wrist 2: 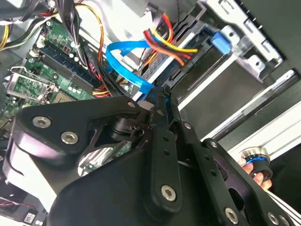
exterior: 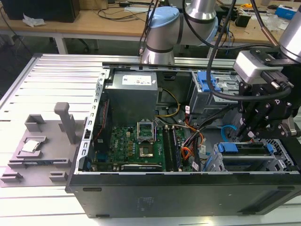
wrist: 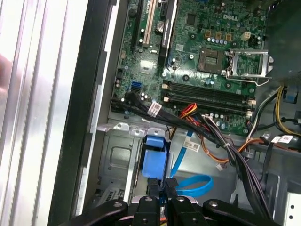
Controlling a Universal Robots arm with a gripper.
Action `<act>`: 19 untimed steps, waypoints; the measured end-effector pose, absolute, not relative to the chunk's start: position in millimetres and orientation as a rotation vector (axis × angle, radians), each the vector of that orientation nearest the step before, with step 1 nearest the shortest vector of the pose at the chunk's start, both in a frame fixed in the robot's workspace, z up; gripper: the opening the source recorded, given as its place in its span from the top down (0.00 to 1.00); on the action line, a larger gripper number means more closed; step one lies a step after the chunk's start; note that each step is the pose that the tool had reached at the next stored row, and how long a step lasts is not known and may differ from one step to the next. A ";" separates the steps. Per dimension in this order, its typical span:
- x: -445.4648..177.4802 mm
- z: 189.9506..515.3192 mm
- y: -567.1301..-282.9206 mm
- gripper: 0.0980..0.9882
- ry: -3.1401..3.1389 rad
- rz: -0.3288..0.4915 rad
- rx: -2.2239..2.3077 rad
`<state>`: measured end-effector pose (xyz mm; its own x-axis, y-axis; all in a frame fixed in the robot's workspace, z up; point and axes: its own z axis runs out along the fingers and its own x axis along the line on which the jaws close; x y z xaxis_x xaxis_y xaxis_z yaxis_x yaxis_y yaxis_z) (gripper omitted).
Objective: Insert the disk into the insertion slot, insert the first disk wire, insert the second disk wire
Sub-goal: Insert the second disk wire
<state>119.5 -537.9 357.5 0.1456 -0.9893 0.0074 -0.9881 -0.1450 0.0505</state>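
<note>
The disk (exterior: 244, 145) lies in the insertion slot (exterior: 249, 164), a silver-grey cage at the case's front corner on the exterior view's right. Its blue frame (wrist: 155, 150) shows at the bay's mouth, and its tab (wrist 2: 221, 41) also shows in the second wrist view. My gripper (wrist 2: 159, 96) hangs just above the cage (wrist: 117, 165). Its fingers (wrist: 170, 184) are pressed together at the end of the second disk wire (wrist 2: 123, 61), a blue cable looping beside them (wrist: 195, 184). The first disk wire (wrist 2: 164, 41), orange-red strands, runs to the disk's edge. Its plug is hidden.
The open computer case (exterior: 188, 197) holds a green motherboard (exterior: 136, 146), a grey power supply (exterior: 131, 96) and a second grey box with a blue latch (exterior: 207, 84). Black cable bundles (wrist: 221, 141) cross beside the cage. A person's fingers (wrist 2: 256, 176) hold a blue-ringed knob outside the case.
</note>
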 end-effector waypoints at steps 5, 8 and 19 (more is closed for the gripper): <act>124.8 357.1 -538.7 0.93 -2.028 -0.043 2.342; 124.8 356.8 -539.6 0.93 -2.048 -0.043 2.324; 124.9 356.7 -539.9 0.93 -2.055 -0.044 2.318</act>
<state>124.9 -539.9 356.7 0.1200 -0.9927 0.0074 -0.9915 -0.1194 0.0508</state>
